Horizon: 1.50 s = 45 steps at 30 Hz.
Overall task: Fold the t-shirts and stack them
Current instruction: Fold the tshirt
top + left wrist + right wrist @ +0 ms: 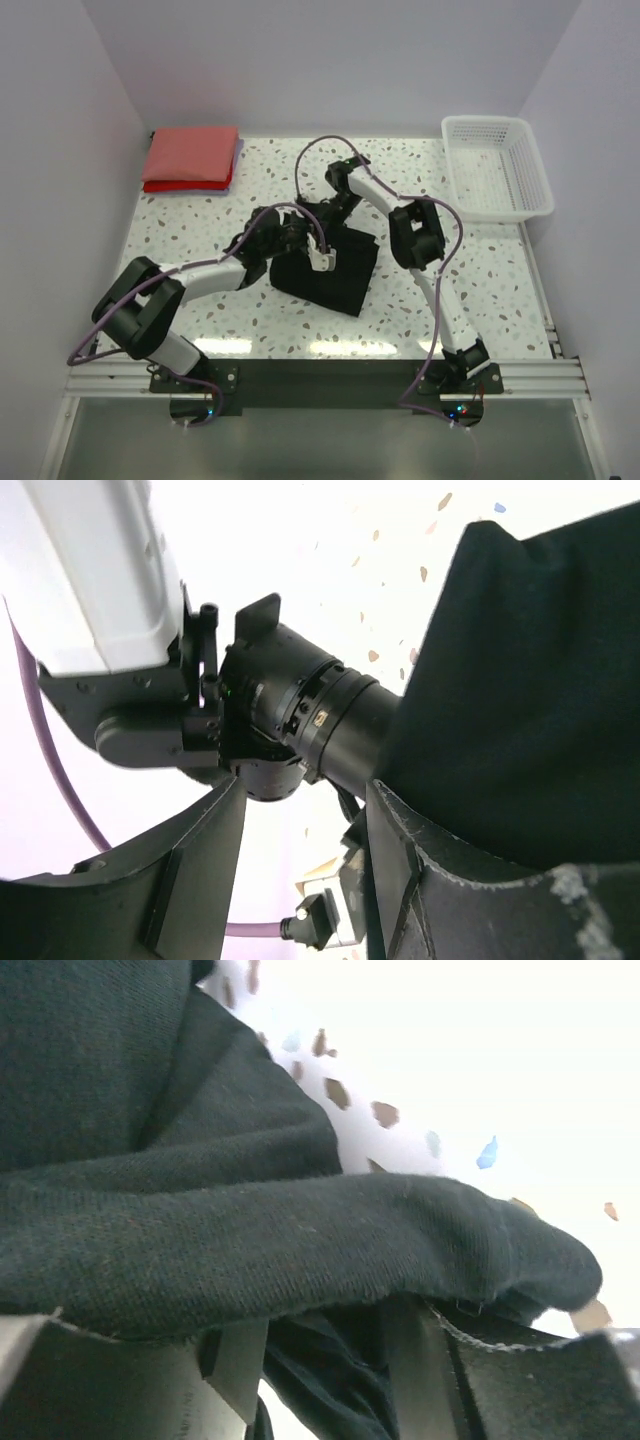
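No legible text, label, brand name or number in any of the three views. Left wrist view: one small pale mark on the black cylindrical arm joint (320, 718), too small to make out. Nothing readable on cloth, basket or table.

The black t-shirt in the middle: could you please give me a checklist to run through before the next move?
1. Cloth out of the left gripper: ok, jaws apart, nothing between them.
2. Cloth off the right gripper: not ok, the black t-shirt drapes over its fingers.
3. Fold of the black t-shirt flat: cannot tell, the grippers cover part of it.
4. Gap between left gripper and right arm: cannot tell, the arm sits right before the jaws.
5. Tidy coral-red stack at far left: ok.
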Each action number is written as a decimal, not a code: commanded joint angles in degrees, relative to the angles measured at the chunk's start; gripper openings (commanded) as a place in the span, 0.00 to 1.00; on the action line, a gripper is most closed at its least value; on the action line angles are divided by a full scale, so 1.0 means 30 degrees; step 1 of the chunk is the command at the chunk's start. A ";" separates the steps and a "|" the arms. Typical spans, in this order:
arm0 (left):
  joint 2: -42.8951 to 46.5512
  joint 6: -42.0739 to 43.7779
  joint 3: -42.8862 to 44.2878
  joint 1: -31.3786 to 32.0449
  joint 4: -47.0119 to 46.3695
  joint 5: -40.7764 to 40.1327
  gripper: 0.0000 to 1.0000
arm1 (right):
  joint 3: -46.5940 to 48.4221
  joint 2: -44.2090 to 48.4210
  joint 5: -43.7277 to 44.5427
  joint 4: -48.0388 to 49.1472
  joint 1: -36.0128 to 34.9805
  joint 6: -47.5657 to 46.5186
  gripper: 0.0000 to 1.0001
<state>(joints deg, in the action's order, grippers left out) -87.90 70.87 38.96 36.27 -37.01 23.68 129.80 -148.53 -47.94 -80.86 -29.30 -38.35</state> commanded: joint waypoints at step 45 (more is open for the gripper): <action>-0.5306 -1.7971 1.1980 -0.8897 1.3567 0.9393 0.65 | -0.0463 0.1847 0.6785 0.2782 0.1420 0.0714 0.29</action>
<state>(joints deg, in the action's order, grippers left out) -110.98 19.46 78.26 8.86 10.22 53.15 126.72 -140.29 -20.12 -71.96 -22.90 -36.71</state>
